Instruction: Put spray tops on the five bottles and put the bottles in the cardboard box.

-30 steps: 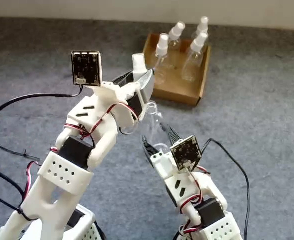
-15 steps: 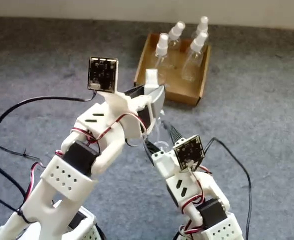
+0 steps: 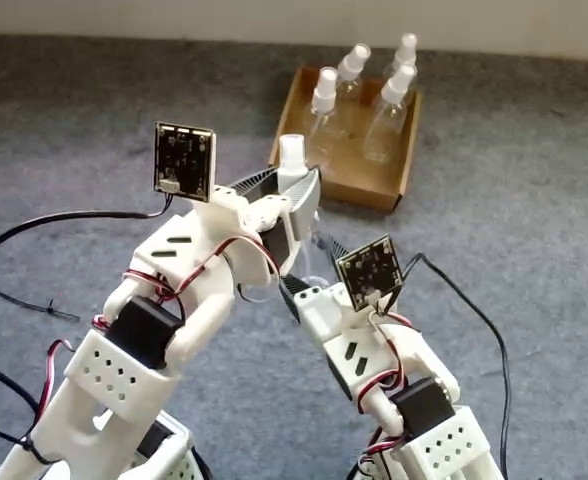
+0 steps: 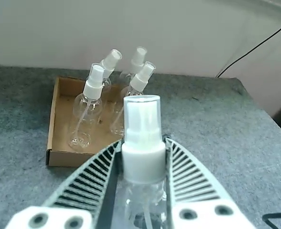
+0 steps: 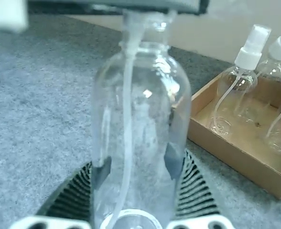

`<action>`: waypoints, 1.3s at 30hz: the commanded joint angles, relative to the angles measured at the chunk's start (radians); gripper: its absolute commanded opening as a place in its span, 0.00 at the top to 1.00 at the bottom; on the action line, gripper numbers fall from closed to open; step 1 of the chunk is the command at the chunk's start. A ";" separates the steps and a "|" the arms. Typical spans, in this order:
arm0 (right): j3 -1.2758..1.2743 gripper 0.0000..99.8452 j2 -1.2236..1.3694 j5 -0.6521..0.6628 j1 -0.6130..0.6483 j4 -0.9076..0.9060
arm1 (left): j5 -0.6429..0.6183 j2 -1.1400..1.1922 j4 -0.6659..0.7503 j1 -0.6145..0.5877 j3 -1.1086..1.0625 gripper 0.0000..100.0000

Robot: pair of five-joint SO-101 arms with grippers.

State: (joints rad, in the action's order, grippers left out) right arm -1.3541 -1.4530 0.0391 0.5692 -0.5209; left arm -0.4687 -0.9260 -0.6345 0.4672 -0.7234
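Right now the fifth bottle (image 5: 140, 119) is upright near the cardboard box (image 3: 359, 192), outside its front wall. The right gripper (image 5: 136, 166) is closed on the bottle's clear body. The left gripper (image 4: 143, 145) clamps the white spray top (image 4: 141, 143) at the bottle's neck, and the thin tube (image 5: 126, 143) hangs down inside the bottle. In the box are four other bottles (image 3: 382, 120), each with its top on. Everything is on a grey carpet (image 3: 514, 250), and a pale wall (image 4: 202, 28) is behind.
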 commanded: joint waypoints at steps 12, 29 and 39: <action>-0.031 0.99 -0.154 -0.018 -0.018 0.051 | 0.008 -0.031 -0.014 0.018 -0.073 0.99; -0.024 0.99 -0.174 -0.115 -0.102 0.048 | 0.169 -0.255 -0.018 0.028 -0.240 0.99; -0.031 0.99 -0.174 -0.115 -0.101 0.047 | 0.253 -0.263 -0.021 0.021 -0.191 0.84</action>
State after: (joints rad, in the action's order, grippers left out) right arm -1.4062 -1.5957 -0.0560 0.5079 -0.5148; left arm -0.2570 -1.1822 -0.6345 0.4841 -0.9643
